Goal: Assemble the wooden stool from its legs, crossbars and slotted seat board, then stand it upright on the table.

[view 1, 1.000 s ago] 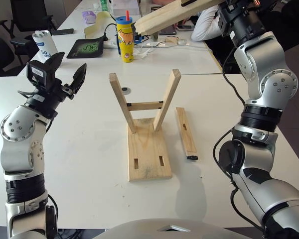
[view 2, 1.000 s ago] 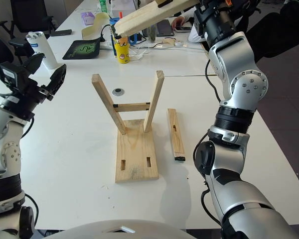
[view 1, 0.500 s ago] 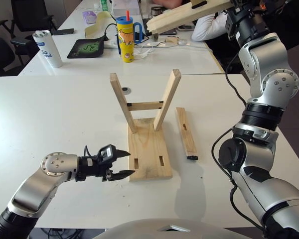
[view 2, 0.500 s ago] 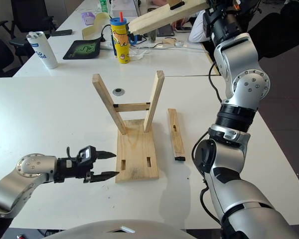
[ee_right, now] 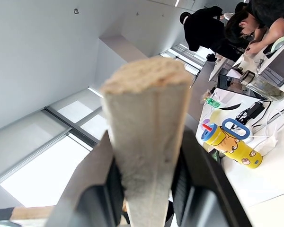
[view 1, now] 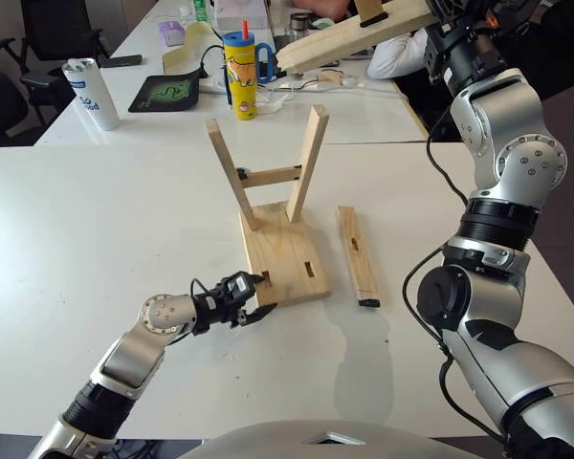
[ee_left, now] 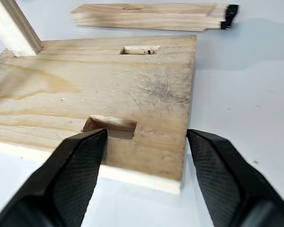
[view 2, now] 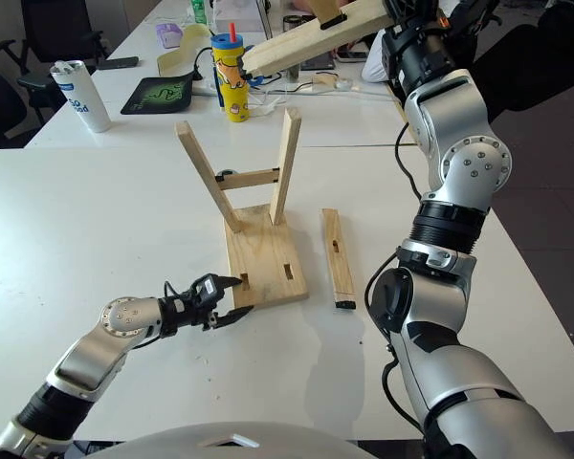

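My left gripper point(view 1: 260, 296) has come down from its raised spot at 9 o'clock and now sits low on the table point(view 1: 96, 220), at the 7 o'clock corner of the seat board point(view 1: 287, 263). Its claw is spread, one finger over the side edge by an empty slot, the other just off the near edge, with the corner between them. It grips nothing yet.

The board has slid toward 12 o'clock and turned a little since half a second ago. The yellow cup point(view 1: 244, 72) has not shifted, so this is the board moving, not my camera. The leg frame point(view 1: 273, 175) rode along and stays seated. I judge I am nudging rather than holding, so I should close before pushing more.

My right gripper point(ee_right: 144, 189) is pinching the second leg piece point(view 1: 349, 36), high at 1 o'clock over the far table and little moved. It is meant for the two empty slots at the board's 6 o'clock end.

The loose leg point(view 1: 356, 251) lies just beside the board at 3 o'clock, and further turning could bump it. The table's far edge lies at 12 o'clock beyond the frame. Wide bare table opens toward 9 o'clock.
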